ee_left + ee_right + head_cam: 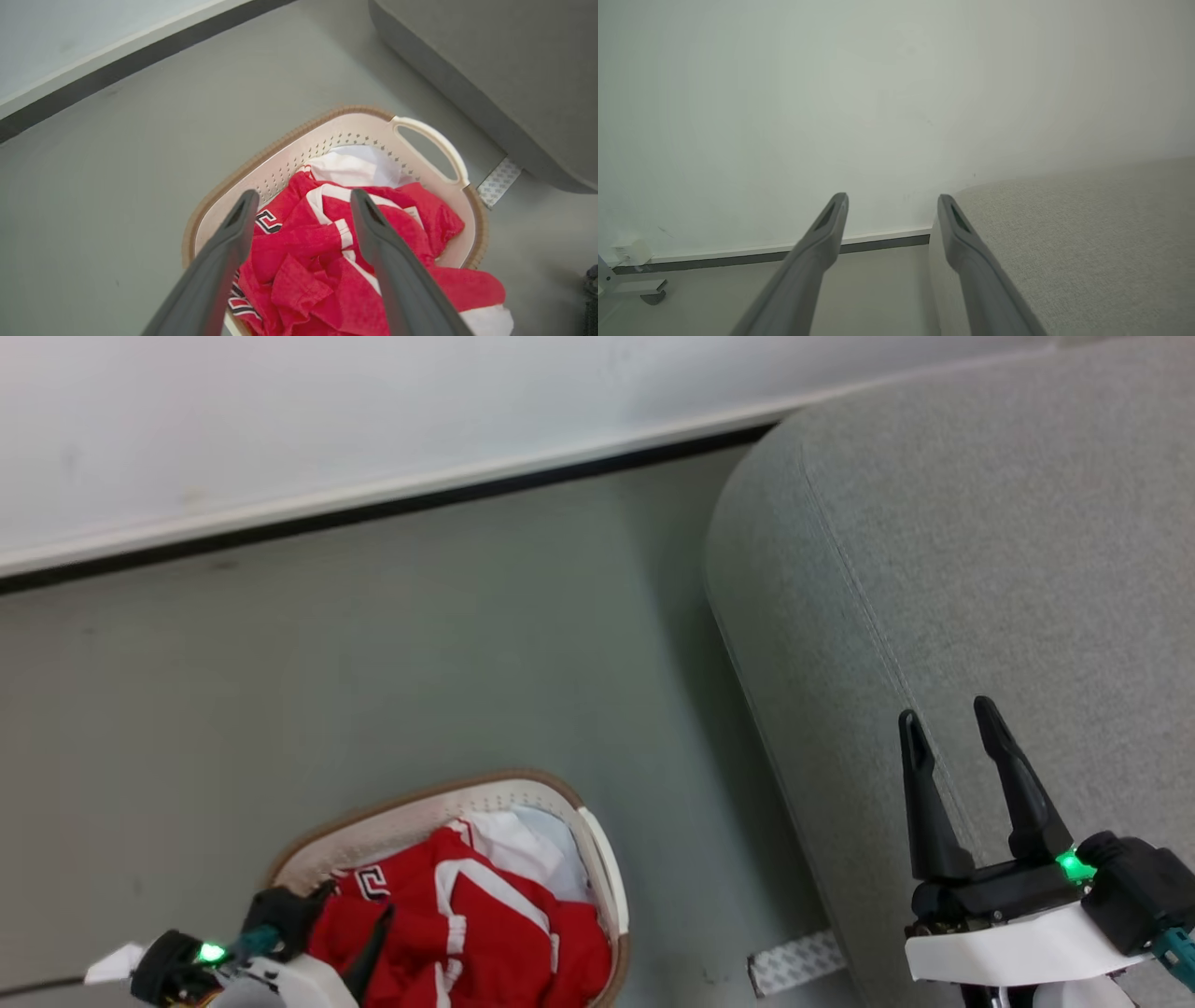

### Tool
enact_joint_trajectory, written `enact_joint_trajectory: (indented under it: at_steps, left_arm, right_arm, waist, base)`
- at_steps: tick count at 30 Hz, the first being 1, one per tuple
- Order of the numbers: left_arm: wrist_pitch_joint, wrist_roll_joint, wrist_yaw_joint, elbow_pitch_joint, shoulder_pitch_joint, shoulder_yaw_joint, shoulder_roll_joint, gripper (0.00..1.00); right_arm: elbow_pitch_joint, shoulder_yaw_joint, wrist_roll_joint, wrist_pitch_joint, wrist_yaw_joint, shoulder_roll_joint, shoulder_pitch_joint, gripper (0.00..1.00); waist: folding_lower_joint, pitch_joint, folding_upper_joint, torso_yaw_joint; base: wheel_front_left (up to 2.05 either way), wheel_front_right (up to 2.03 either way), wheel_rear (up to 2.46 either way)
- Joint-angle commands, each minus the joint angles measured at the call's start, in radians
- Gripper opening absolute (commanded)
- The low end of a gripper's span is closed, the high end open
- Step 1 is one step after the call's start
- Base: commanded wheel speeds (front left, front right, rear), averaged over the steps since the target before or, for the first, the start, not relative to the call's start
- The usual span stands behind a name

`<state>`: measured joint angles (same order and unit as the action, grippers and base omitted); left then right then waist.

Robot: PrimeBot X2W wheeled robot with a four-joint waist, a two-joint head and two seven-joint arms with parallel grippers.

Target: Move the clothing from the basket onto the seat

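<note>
Filling the perforated basket (280,154), crumpled red clothing (299,238) lies by spread left claw (303,195); right claw (949,714) gapes above woven seat (1027,523).

- On the red jersey (303,238): one black block character (265,220) edged in white, shaped like a "C" (its neighbours are folded under).
- Lower on the same cloth, more black-and-white strokes (238,298), too crumpled to read.

The right gripper (948,714) sits at the lower right of the head view on a white wrist (1018,947), its two dark fingers spread apart, pointing up the frame and empty. In the left wrist view, the left gripper (302,196) rises from the bottom edge, fingers likewise parted, gripping nothing.
</note>
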<state>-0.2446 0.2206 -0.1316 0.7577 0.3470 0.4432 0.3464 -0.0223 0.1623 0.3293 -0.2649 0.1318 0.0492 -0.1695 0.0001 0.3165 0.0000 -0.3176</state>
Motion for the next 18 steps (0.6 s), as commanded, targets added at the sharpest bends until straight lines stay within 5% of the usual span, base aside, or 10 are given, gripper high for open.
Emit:
enact_joint_trajectory:
  at_steps: [1,12,18]
  left_arm:
    - [0.001,-0.005,0.002,0.025,0.032,0.036,0.022,1.00]
    - [0.092,-0.011,0.002,0.215,0.210,0.417,0.142,1.00]
    - [0.135,0.026,0.002,0.261,0.284,0.532,0.187,1.00]
  right_arm:
    - [0.014,0.001,0.013,0.001,-0.002,0.002,-0.020,1.00]
    - [0.088,0.006,0.110,0.001,-0.002,0.002,-0.062,1.00]
    - [0.116,0.001,0.146,0.001,-0.002,0.002,-0.069,1.00]
  waist:
    - [-0.0001,0.062,0.0000,-0.037]
    - [-0.0001,0.262,0.0000,-0.121]
    - [-0.0001,0.343,0.0000,-0.153]
  base:
    - [0.00,0.00,0.00]
    - [0.00,0.00,0.00]
    - [0.00,0.00,0.00]
